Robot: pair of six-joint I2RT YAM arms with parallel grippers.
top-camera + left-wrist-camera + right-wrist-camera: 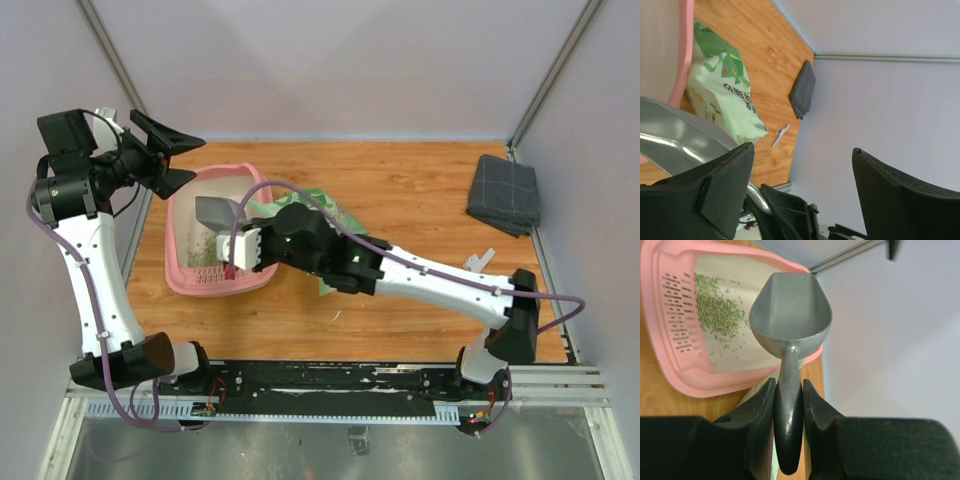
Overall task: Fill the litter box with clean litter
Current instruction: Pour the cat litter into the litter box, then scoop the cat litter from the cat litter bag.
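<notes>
Locate litter box (215, 288) on the left part of the counter (420, 190), close to the left edge and nearer the far-left corner than the near one. Note clean litter (715, 315) inside only as 1 thin green scatter by the slotted wall, with most of the cream floor bare. Judge filling barely begun.

Record right hand (788, 390) clamped narrow on the dark handle of the grey scoop (790, 310), bowl out over the box, hollow side toward the wrist camera and empty. Judge the handle grip chosen for reach and for tipping, and the position over the tray for keeping stray grains inside. Judge the scoop due for a refill.

Note green printed bag (720, 90) lying just beside the box on its right, partly under the right arm (440, 275), within short reach for reloading.

Record left hand (185, 158) spread wide, holding nothing, raised above the far-left corner, apparently kept clear of the scoop's path.

Note grey folded cloth (505, 195) at the far-right corner, well apart, with no evident part in this step.
</notes>
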